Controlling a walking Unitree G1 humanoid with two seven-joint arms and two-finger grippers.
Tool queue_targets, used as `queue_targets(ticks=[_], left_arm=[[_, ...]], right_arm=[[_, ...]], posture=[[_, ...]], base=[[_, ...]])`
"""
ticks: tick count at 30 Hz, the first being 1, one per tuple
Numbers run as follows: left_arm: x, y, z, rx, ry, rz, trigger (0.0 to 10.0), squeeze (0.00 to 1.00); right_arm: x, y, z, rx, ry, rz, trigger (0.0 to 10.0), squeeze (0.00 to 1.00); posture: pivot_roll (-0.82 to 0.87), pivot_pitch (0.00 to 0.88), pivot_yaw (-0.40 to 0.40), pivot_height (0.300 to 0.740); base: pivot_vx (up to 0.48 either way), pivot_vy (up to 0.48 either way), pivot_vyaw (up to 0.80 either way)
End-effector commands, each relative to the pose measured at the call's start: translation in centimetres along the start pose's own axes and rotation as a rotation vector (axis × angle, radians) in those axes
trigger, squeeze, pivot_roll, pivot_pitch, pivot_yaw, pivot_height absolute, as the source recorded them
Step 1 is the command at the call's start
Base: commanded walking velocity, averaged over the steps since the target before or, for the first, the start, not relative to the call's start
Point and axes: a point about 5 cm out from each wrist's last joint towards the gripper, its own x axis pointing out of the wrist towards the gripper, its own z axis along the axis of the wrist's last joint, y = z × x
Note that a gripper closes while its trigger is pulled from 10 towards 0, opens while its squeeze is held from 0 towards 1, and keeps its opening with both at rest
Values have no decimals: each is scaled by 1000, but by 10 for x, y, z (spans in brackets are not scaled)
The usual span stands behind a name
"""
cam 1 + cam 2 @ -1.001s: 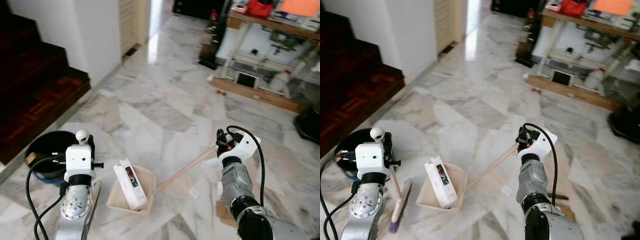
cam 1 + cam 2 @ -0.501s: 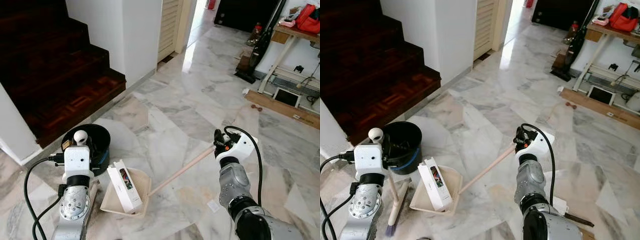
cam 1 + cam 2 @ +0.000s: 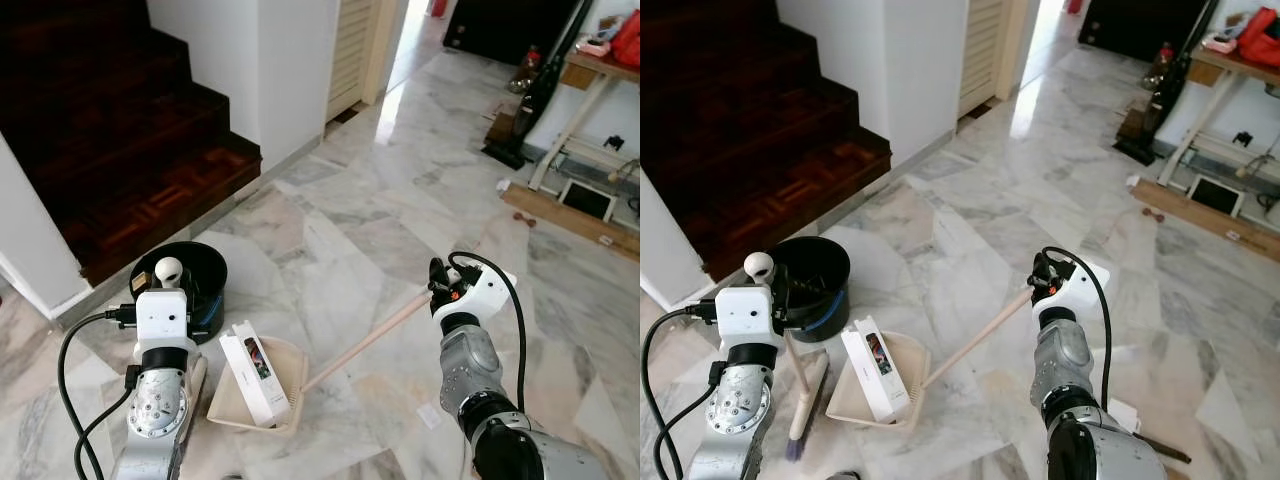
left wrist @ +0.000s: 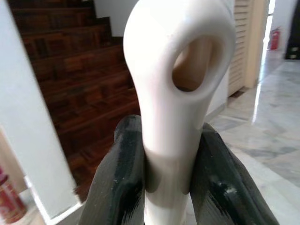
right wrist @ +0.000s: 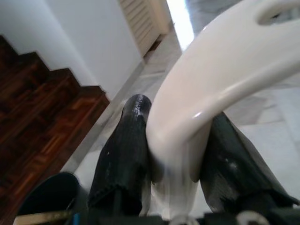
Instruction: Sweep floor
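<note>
**Sweep mostly done, dump still pending**

While both arms carry tools, nothing is being swept right now. Largest first: marble floor [image 3: 350,190] looks mostly clean; dark stairs [image 3: 110,130] on the robot's left. Black bin [image 3: 810,275] sits by the bottom step, just beyond the left arm. Dustpan [image 3: 255,395] rests on the floor between the arms, a white box [image 3: 255,372] standing in it; its long handle [image 3: 365,342] runs up to the right gripper [image 5: 176,154], clamped on the white handle end. Left gripper [image 4: 168,159] is closed on the broom grip [image 4: 180,70].

My read: debris collected, tipping the pan into the bin remains. A paper scrap [image 3: 428,413] near the right arm still needs pickup.

View differences: right eye shows the broom [image 3: 802,405], head down on the floor beside the pan; in the left eye the arm largely covers it. Wrist views confirm both grips.
</note>
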Motion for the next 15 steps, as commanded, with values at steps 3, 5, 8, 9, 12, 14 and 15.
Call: queue_targets(ticks=[3,5,8,9,12,14,15], left_arm=[[3,-2,5,13,-36,-5,10000,0],[3,-2,5,13,-35,-5,10000,0],[3,-2,5,13,-34,-6,10000,0],[3,-2,5,13,-34,-7,10000,0],[3,-2,5,14,-32,-8,10000,0],[3,-2,5,14,-32,-9,10000,0],[3,-2,5,13,-32,-10,10000,0]], right_arm=[[4,0,13,2,-59,5,10000,0],[4,-1,13,3,-58,4,10000,0],[4,-2,13,7,-57,1,10000,0],[4,-2,13,7,-57,1,10000,0],[4,-2,12,11,-52,1,10000,0],[4,-1,12,12,-51,2,10000,0],[4,-1,11,21,-46,-2,10000,0]], posture=[[128,0,-119,740],[128,0,-119,740],[128,0,-117,740],[128,0,-117,740],[128,0,-115,740],[128,0,-114,740],[128,0,-114,740]], base=[[0,0,788],[0,0,788],[0,0,788],[0,0,788],[0,0,721],[0,0,431],[0,0,0]])
